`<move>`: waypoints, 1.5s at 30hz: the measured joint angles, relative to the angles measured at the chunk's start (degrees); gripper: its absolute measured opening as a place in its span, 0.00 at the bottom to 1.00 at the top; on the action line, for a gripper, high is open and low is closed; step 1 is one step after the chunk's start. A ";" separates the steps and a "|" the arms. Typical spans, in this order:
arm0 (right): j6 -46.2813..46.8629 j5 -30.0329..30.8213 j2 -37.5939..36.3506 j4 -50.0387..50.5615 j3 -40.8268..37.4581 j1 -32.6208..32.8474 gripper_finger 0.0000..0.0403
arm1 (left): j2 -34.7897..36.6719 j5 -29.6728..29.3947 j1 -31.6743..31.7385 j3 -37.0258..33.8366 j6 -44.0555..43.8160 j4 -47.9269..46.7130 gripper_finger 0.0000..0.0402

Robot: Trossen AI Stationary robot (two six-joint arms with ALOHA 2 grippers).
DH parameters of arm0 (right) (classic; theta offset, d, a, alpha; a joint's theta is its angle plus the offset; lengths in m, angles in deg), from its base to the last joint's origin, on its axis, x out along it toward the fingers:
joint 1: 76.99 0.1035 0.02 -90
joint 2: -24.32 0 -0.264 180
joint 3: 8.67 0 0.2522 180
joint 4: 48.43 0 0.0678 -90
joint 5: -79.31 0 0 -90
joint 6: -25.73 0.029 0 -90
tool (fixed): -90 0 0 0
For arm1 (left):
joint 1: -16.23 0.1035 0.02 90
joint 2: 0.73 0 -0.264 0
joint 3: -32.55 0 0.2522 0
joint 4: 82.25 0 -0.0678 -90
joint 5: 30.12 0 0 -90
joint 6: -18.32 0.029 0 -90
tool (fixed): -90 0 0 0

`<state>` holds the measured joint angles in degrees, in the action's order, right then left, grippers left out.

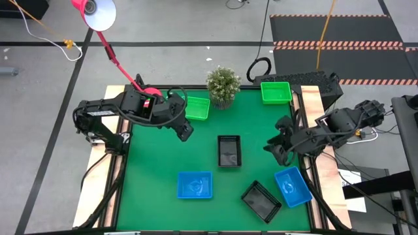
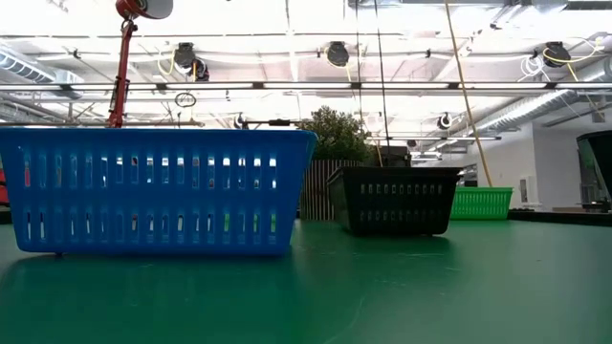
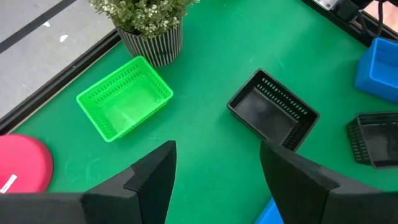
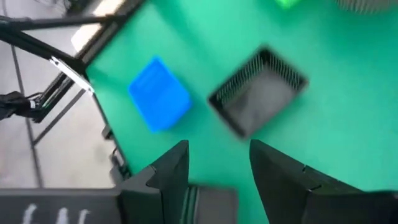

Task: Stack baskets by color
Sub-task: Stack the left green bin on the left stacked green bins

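Two green baskets sit on the table at its far side, one [image 1: 198, 108] beside the plant and one [image 1: 275, 92] at the far right. A black basket [image 1: 228, 151] stands mid-table, and another [image 1: 261, 200] sits near the front. One blue basket [image 1: 194, 185] is at the front centre and one [image 1: 292, 185] at the front right. My left gripper [image 1: 186, 134] hovers open between the near green basket [image 3: 124, 98] and the middle black one [image 3: 273, 112]. My right gripper [image 1: 277, 153] hovers open above the right side, to the right of the middle black basket [image 4: 258, 93]. Neither holds anything.
A potted plant [image 1: 223, 85] stands at the far edge between the green baskets. A red lamp base [image 1: 150, 93] sits at the far left, and its stem leans out over the floor. Bare green mat lies between the baskets. Black frame rails run along the table's left and right sides.
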<state>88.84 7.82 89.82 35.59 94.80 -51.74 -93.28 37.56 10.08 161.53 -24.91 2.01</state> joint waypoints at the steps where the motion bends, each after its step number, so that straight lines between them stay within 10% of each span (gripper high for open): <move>1: -1.82 1.24 0.00 -0.59 0.00 0.00 0.41 | 0.00 0.02 0.00 0.00 0.50 0.21 0.58; 19: -36.98 12.64 -0.20 -4.84 -0.02 -0.09 0.41 | 0.13 5.47 1.68 -1.18 6.19 2.15 0.58; 26: -39.54 14.48 -0.20 -9.04 -0.02 -0.44 0.41 | 0.06 14.90 7.48 -3.16 20.18 6.41 0.58; 38: -37.75 14.61 -0.22 -10.83 -1.27 -2.07 0.41 | 3.14 13.65 10.26 -3.14 45.82 0.21 0.57; 45: -39.95 14.63 -0.20 -12.63 -1.97 -4.10 0.41 | 3.65 18.03 17.10 -4.73 56.25 1.39 0.39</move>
<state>48.89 22.45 89.62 22.95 92.84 -55.84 -89.63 55.58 27.18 156.80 31.34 3.41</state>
